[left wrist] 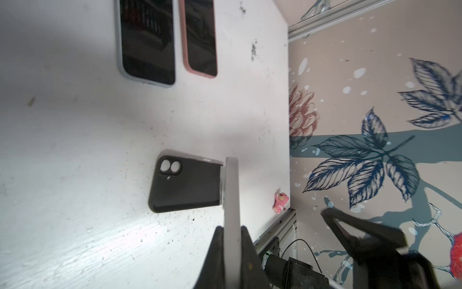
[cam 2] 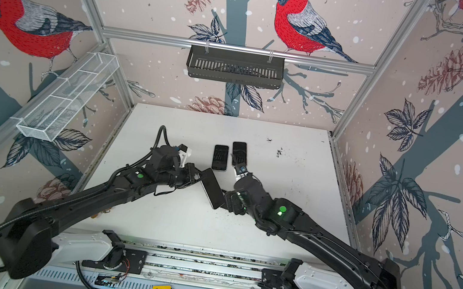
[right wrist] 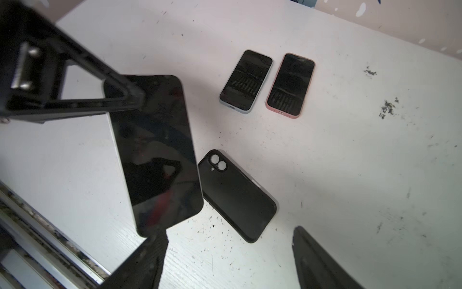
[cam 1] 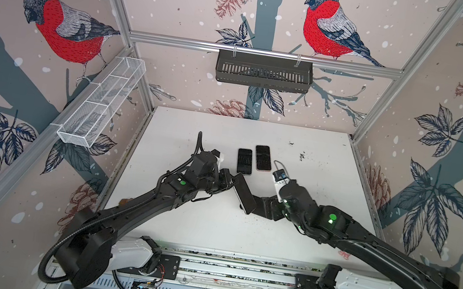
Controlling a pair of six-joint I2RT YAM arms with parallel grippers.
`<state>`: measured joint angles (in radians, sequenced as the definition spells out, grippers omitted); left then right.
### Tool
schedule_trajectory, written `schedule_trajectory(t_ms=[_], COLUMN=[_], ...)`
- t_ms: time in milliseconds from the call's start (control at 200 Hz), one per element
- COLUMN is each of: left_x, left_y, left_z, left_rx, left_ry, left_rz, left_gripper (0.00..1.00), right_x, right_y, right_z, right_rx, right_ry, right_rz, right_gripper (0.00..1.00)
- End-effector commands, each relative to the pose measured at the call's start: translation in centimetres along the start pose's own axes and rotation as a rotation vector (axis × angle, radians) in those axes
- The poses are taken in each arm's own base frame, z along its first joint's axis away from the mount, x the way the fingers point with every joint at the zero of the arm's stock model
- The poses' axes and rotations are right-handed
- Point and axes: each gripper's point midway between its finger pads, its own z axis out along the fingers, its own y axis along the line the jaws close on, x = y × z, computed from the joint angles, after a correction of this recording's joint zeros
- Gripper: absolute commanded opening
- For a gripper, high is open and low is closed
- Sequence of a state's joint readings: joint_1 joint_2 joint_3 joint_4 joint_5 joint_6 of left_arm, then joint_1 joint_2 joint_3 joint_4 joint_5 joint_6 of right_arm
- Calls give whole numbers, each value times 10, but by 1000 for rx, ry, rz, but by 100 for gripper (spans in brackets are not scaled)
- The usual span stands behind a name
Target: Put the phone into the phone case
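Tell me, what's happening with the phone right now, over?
Left hand shut on phone, off the table. Right hand open beside it. Black case lies empty. Grey-cased phone and pink-cased phone farther back, clear.

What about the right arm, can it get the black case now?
Probably yes. The right gripper is open and empty well above the case, which lies bare on the table. The phone, clamped in the left gripper, hangs close beside and might get bumped.

white table (cam 1: 305, 226), grey-cased phone (right wrist: 246, 81), pink-cased phone (right wrist: 291, 85), black phone case (right wrist: 240, 197)
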<state>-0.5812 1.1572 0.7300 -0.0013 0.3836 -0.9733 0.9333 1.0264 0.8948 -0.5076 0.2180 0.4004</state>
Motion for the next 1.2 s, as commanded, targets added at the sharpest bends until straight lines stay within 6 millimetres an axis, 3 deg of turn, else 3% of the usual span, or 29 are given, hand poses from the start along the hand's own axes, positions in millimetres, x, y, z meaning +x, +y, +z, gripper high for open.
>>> schedule_trajectory(t_ms=[0, 155, 375, 510, 936, 1196], left_x=[-22, -33, -32, -34, -32, -29], left_y=[-48, -63, -96, -106, -111, -106], left_z=[-27, -64, -99, -111, -110, -99], left_rx=[236, 384, 680, 766, 813, 788], left_ry=[-160, -313, -377, -393, -362, -344], left_rz=[91, 67, 4, -19, -65, -90], left_gripper=[0, 0, 0, 0, 0, 0], right_x=[-26, -48, -55, -54, -62, -70], right_y=[28, 19, 49, 52, 58, 60], right_z=[-16, -34, -60, -66, -81, -85], right_rx=[-326, -508, -907, -975, -1131, -1151], right_ry=[-84, -190, -256, -273, -294, -302], right_rz=[186, 391, 567, 592, 625, 608], right_gripper=[80, 72, 64, 60, 40, 34])
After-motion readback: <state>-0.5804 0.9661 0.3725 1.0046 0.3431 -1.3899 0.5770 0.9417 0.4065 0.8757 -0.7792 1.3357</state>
